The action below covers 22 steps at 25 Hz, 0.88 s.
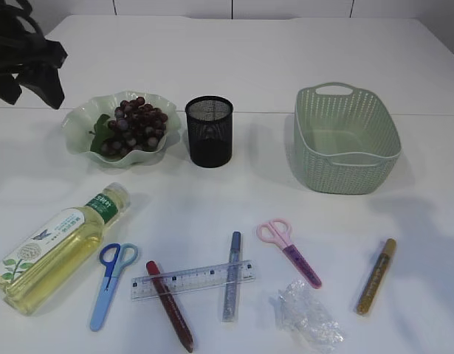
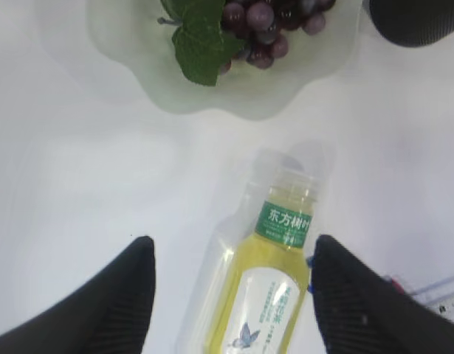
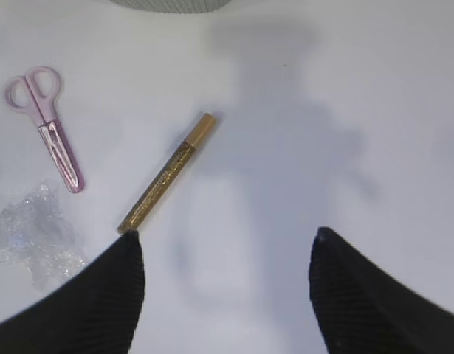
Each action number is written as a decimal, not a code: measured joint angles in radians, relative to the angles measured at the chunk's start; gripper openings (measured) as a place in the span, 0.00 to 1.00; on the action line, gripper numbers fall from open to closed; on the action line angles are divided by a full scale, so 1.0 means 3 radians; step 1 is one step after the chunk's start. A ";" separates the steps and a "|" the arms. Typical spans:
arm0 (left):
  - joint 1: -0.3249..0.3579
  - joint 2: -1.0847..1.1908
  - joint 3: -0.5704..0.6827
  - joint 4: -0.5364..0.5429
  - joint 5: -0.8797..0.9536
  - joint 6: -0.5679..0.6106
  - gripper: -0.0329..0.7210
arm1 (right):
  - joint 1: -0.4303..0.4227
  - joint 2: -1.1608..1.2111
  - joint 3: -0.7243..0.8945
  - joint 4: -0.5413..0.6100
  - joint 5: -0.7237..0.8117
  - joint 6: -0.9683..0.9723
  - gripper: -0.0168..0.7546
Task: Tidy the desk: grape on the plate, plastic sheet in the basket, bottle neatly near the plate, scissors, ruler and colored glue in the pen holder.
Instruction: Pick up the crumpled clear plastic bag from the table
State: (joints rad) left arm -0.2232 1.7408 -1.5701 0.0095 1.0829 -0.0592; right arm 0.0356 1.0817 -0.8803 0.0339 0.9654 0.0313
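Observation:
The bottle of yellow liquid lies on its side at the front left. My left gripper hangs open high above the bottle. Grapes rest on the pale green plate, beside the black mesh pen holder. Blue scissors, a clear ruler, a red glue pen and a blue one lie in front. My right gripper is open over bare table, near the gold glue pen, pink scissors and plastic sheet.
The green basket stands at the back right. My left arm hangs dark at the upper left, left of the plate. The right arm is out of the exterior view. The red glue pen crosses under the ruler.

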 joint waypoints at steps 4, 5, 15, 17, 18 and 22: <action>0.0000 -0.0205 0.0118 -0.0007 0.0031 0.0026 0.68 | 0.0000 0.0000 0.0000 0.0067 0.0052 0.0000 0.73; 0.0000 -0.0277 0.0204 -0.0007 0.0016 0.0026 0.68 | 0.0000 0.0000 0.0000 0.0112 0.0075 0.0000 0.73; 0.0000 -0.0897 0.1426 -0.0103 -0.0175 0.0034 0.66 | 0.0062 0.0000 0.0000 0.0394 0.0178 -0.0007 0.73; 0.0000 -0.0988 0.1602 -0.0119 -0.0189 0.0034 0.66 | 0.0199 0.0000 0.0000 0.0401 0.0183 -0.0021 0.73; 0.0000 -0.1024 0.1666 -0.0126 -0.0189 0.0040 0.66 | 0.0305 0.0000 0.0000 0.0401 0.0183 -0.0021 0.73; 0.0000 -0.1168 0.1846 -0.0155 -0.0190 0.0046 0.63 | 0.0779 0.0069 0.0000 0.0393 0.0200 0.0017 0.73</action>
State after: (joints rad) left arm -0.2232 1.3905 -1.0162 -0.0370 1.0259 -0.0453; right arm 0.2692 1.1025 -0.8803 0.1519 1.0254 0.0363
